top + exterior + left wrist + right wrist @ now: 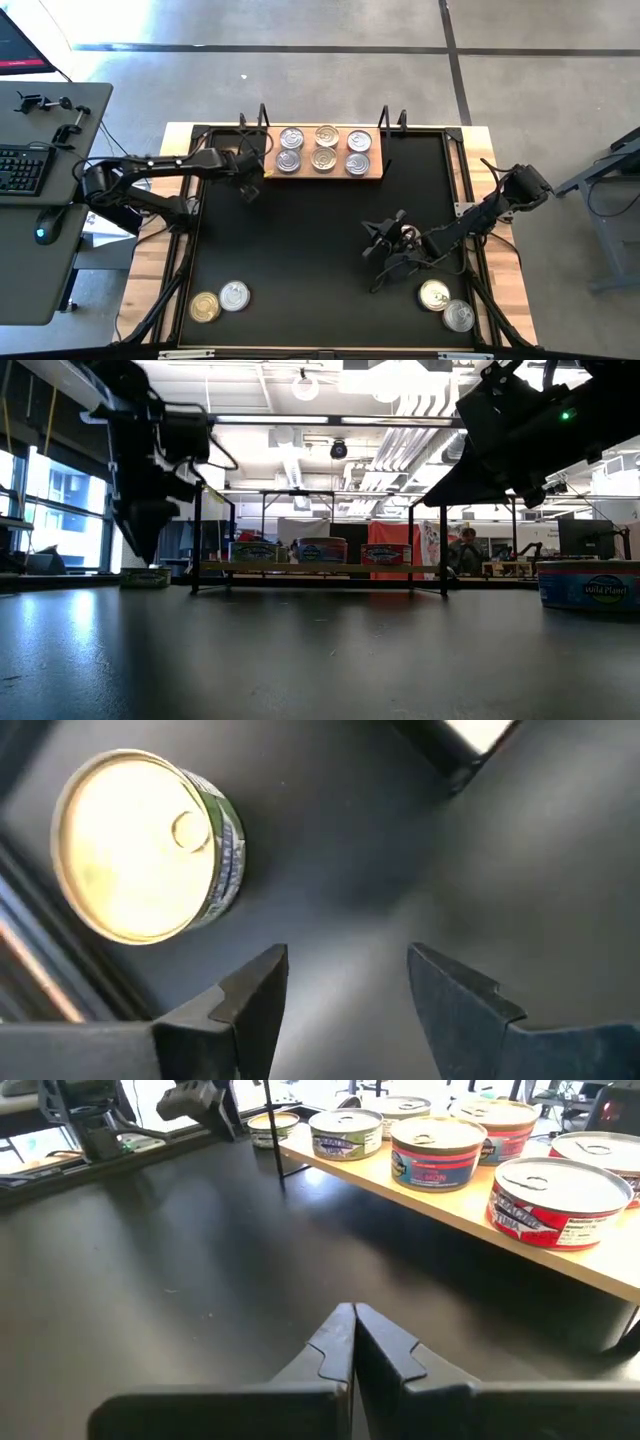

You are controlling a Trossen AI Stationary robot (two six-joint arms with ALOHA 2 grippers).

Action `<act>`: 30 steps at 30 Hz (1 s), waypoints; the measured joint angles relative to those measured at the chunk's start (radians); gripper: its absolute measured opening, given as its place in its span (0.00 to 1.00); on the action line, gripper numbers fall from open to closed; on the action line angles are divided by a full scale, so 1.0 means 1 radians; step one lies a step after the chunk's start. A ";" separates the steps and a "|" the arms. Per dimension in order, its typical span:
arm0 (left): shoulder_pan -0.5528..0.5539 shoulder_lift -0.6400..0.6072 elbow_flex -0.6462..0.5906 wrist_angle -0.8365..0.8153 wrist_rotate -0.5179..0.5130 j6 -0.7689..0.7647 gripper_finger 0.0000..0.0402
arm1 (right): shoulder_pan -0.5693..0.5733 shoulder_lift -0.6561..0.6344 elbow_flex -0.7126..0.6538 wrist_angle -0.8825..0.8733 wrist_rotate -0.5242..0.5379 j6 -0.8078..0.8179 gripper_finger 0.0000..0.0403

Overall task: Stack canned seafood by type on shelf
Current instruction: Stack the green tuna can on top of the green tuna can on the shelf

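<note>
Shelf [322,175] sits at the far edge of the table [300,240], six cans [324,159] on it in two rows of three. The can at the shelf's right end [558,1202] has a red label; the one next to it [438,1152] is red-pink with a blue band.

Left gripper [249,187] hangs just off the shelf's left end, jaws apart, nothing between them. One gold-lidded can [148,842] stands on the table right by it, beside the shelf's left upright, not touching the fingers [255,995].

Right gripper [376,232] is over the table in front of the shelf's right half, well apart from it, jaws clenched together, empty.

Four more cans on the table's near side, away from the shelf: a pair near-left [220,301], a pair near-right [446,304].
</note>
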 joint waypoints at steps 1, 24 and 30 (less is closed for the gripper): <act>0.000 0.000 0.020 -0.025 -0.001 0.006 0.50 | 0.000 0.000 0.000 0.001 0.000 0.000 0.00; 0.244 0.005 -0.072 0.163 -0.059 0.606 0.42 | 0.000 0.000 0.000 0.008 -0.031 -0.004 0.00; 0.301 0.005 -0.112 0.245 -0.018 0.658 0.34 | 0.000 0.000 0.000 0.008 -0.031 -0.004 0.00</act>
